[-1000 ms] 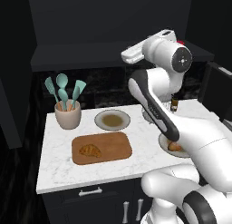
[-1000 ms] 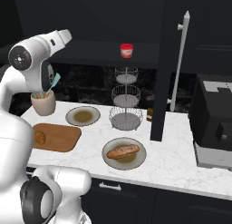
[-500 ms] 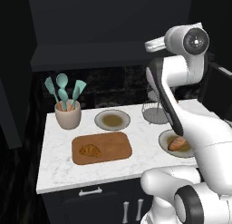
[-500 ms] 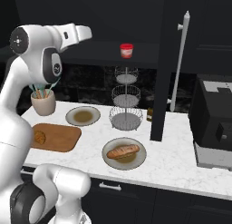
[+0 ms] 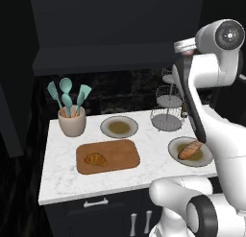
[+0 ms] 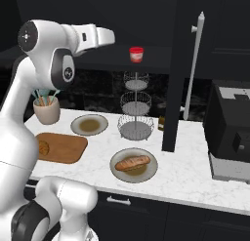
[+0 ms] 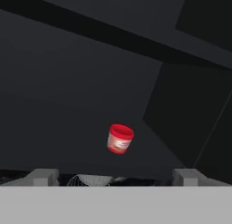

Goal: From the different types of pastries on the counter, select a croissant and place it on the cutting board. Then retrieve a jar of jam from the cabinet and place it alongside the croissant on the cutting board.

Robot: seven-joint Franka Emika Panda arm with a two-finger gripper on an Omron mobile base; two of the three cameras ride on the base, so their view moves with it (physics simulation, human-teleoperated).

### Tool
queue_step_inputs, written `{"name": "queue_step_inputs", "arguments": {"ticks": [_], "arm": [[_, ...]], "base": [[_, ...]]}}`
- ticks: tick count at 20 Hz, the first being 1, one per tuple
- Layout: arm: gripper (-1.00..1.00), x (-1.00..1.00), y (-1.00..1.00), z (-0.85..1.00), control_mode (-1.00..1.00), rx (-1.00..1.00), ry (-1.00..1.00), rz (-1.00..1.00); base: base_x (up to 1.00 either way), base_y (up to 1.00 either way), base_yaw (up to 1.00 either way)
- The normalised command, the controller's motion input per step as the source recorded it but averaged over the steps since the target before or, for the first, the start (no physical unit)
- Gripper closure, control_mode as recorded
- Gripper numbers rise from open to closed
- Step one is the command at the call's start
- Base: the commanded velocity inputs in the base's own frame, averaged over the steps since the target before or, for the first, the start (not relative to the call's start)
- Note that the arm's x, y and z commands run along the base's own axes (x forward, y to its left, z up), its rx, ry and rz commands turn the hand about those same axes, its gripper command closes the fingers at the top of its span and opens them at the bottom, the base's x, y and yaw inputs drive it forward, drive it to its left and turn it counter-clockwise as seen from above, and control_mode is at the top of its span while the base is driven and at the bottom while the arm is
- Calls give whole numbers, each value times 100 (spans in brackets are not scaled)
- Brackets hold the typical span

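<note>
A: Jaws apart, both grey fingertips (image 7: 43, 175) wide at the bottom of the hand view, nothing between them. Empty, then?

B: Empty, yes. Raised high and aimed toward the small squat red-lidded jar of jam (image 7: 120, 139), well apart from it. Standing alone on the ledge of the dark upper cabinet (image 5: 96, 58), above the three-tier wire basket stand (image 6: 135, 108).

A: And the first half of the task?

B: Looks done: golden-brown crescent croissant (image 5: 95, 159) lying on the left part of the flat brown wooden cutting board (image 5: 120, 152), on the white marbled worktop (image 5: 62, 178). Reddish-brown bun (image 6: 132, 162) left on its round grey-rimmed plate (image 6: 117, 172).

A: So what to fear from here?

B: Mostly a push instead of a grip. Small and probably light, so easily tipped or shoved deeper along the ledge if touched by one fingertip first. Better to centre well before closing.

A: Anything else?

B: Possibly a knock against the ledge edge or the top ring of the wire stand, if approached too low. Also a slip on the way down, if gripped only by the lid. And at the board, need to set down beside the croissant, not on it. Enough free space on the right part, apparently.
</note>
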Motion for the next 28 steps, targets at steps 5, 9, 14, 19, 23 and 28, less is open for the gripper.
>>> {"name": "queue_step_inputs", "arguments": {"ticks": [5, 9, 14, 19, 23, 28], "arm": [[-100, 3, -5, -35, -100, 5, 6, 0], [-100, 15, -23, -44, -100, 21, 10, 6], [-100, 8, -6, -3, -100, 8, 4, 2], [-100, 16, -8, 0, -100, 0, 0, 1], [-100, 61, -10, 0, -100, 0, 0, 2], [-100, 35, 0, 20, -100, 0, 0, 0]], "base": [[0, 0, 0], [0, 0, 0], [0, 0, 0], [0, 0, 0], [0, 0, 0], [0, 0, 0]]}}
